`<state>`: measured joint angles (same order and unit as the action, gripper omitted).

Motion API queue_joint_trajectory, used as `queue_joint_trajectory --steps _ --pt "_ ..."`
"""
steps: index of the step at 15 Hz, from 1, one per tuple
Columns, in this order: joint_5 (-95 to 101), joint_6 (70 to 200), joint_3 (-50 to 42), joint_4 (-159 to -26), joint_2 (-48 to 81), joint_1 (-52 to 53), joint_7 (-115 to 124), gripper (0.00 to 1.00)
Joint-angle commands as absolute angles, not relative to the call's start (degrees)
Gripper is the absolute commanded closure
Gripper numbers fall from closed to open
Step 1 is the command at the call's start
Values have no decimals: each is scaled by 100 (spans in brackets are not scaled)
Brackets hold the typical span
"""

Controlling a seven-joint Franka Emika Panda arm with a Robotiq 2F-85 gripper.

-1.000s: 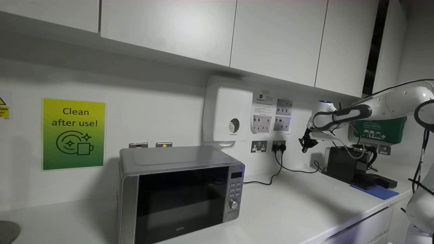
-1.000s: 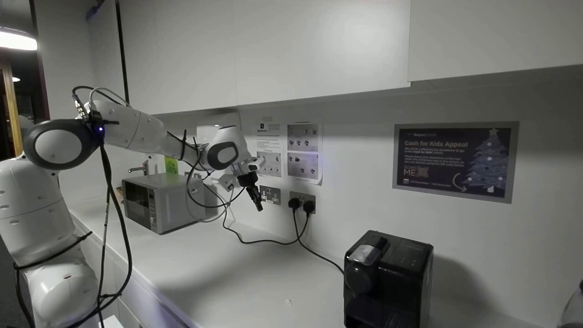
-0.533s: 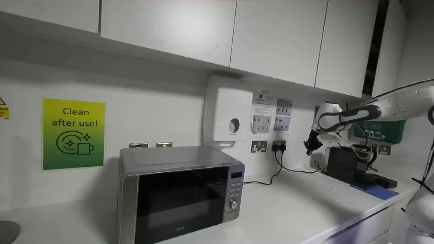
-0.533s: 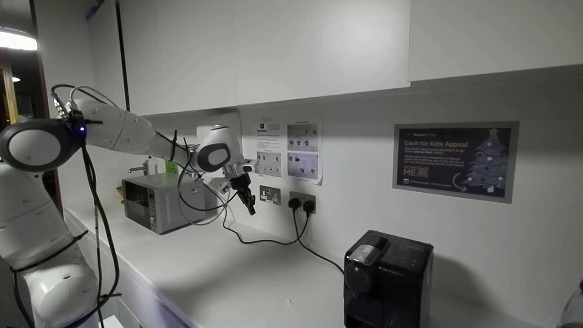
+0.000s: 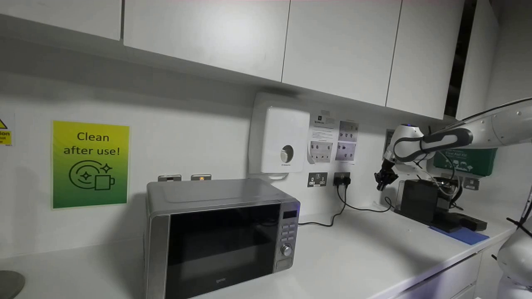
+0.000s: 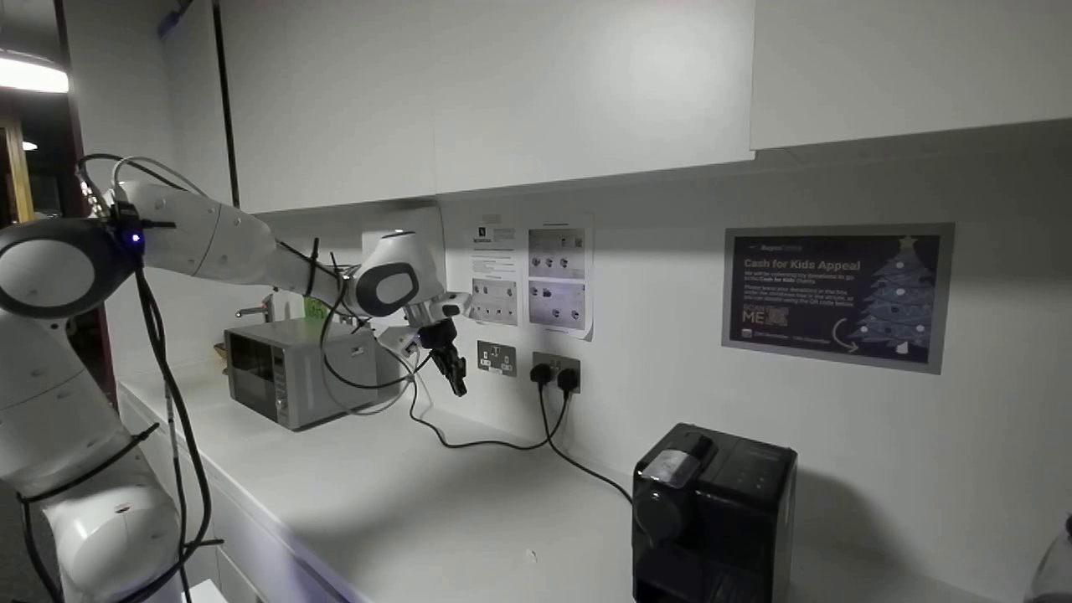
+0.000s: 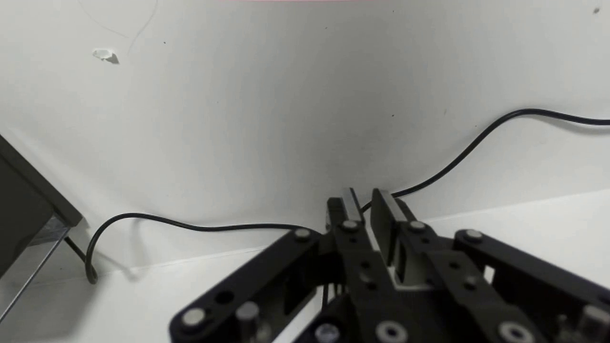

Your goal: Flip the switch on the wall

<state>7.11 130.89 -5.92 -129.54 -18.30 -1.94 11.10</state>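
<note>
A double wall socket with small switches and no plugs shows in both exterior views. Beside it, a second double socket holds two black plugs. Two small switch plates sit on the wall behind the microwave, one with an orange light. My black gripper hangs above the counter, pointing down, apart from wall and sockets. In the wrist view its fingers stand a narrow gap apart with nothing between them. No wall switch shows in the wrist view.
A silver microwave and a black coffee machine stand on the white counter. A black cable runs along the counter by the wall. Cupboards hang above. A paper towel dispenser is on the wall.
The arm has drawn back from the wall sockets, with the gripper slightly lower. It moved right in an exterior view and left in an exterior view, slowing in the last half second.
</note>
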Motion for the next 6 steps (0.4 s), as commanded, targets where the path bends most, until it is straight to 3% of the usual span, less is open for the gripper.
queue_joint_trajectory --steps 1,6 --pt "641 13084 -449 -12946 -1826 -355 1058 77" --pt "640 13084 -448 -12948 -1829 -368 1059 73"
